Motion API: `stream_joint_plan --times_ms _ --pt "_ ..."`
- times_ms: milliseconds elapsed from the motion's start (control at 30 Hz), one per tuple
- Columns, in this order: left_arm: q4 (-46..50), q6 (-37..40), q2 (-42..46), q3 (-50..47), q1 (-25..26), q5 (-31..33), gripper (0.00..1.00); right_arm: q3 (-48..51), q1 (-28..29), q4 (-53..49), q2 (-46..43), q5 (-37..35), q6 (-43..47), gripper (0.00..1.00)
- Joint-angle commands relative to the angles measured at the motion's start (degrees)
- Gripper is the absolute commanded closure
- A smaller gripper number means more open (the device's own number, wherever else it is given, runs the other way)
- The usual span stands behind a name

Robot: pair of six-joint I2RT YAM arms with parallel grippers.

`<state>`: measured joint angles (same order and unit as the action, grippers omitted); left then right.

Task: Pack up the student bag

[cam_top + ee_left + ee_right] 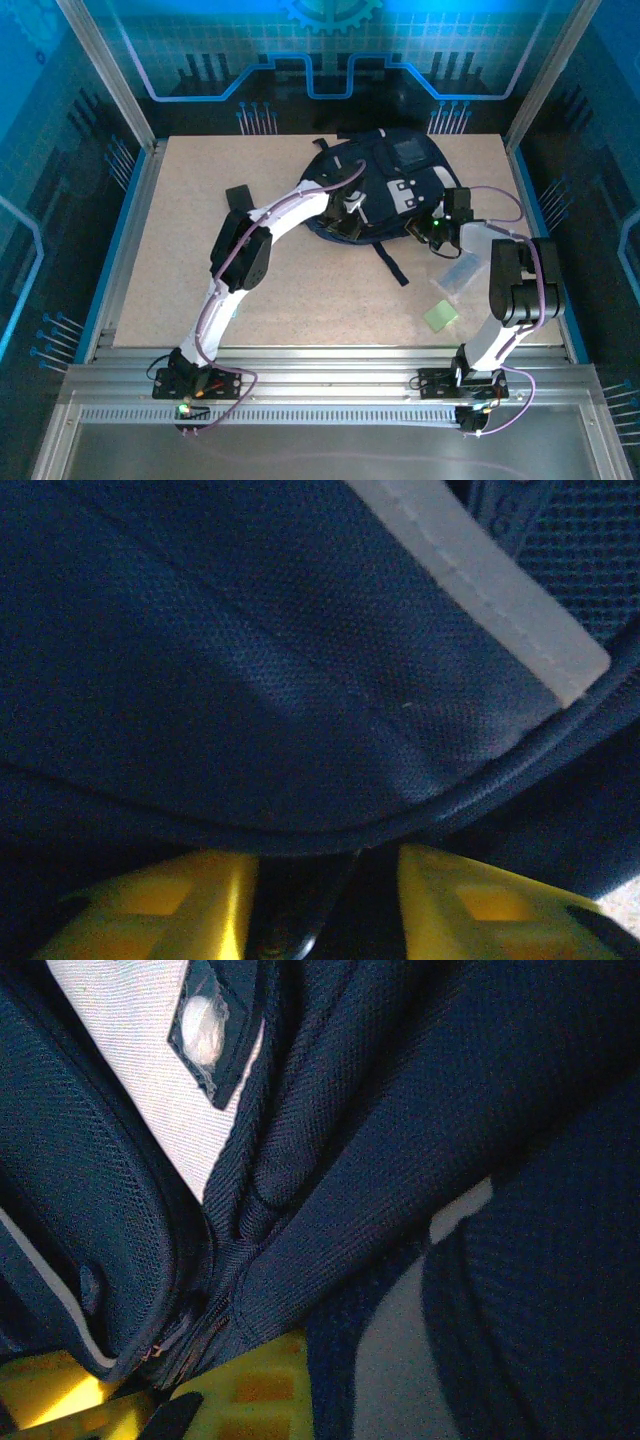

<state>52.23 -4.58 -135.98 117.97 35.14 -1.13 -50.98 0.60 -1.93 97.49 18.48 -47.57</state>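
Student bag [400,165] was noted flat at the far centre of the tabletop [200,300], its longer axis judged to run roughly left to right. Both arms were found at its near rim, the bag's body lying beyond each, so neither was nearer. Left fingers [150,910] were seen part-way apart under the piped hem, with dark material between them; a grip could not be confirmed. Right fingers [260,1380] were pressed against a zip seam, and their spread could not be told.
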Motion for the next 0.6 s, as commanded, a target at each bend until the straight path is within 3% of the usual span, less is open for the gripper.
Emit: stream_joint_plan --times_ms 0,100,200,333,567 --pt "8.3 -1.0 -1.6 -2.6 0.2 5.1 0.50 0.3 0.6 2.3 -1.2 0.2 0.1 1.00" --pt "7.8 -1.2 -1.7 -4.7 0.2 8.4 0.55 0.3 0.5 2.3 -1.1 0.0 -0.1 1.00" --pt "5.9 -1.4 -1.7 -5.7 0.1 8.8 0.80 0.3 0.4 2.2 -1.4 0.0 -0.1 1.00" --pt "5.3 -1.5 -1.8 -4.3 0.0 8.7 1.00 0.3 0.2 1.8 -2.3 -0.8 0.1 1.00" --pt "6.0 -1.9 4.1 -3.3 -1.8 7.4 1.00 2.0 -1.2 0.7 -3.0 -3.0 0.2 1.00"
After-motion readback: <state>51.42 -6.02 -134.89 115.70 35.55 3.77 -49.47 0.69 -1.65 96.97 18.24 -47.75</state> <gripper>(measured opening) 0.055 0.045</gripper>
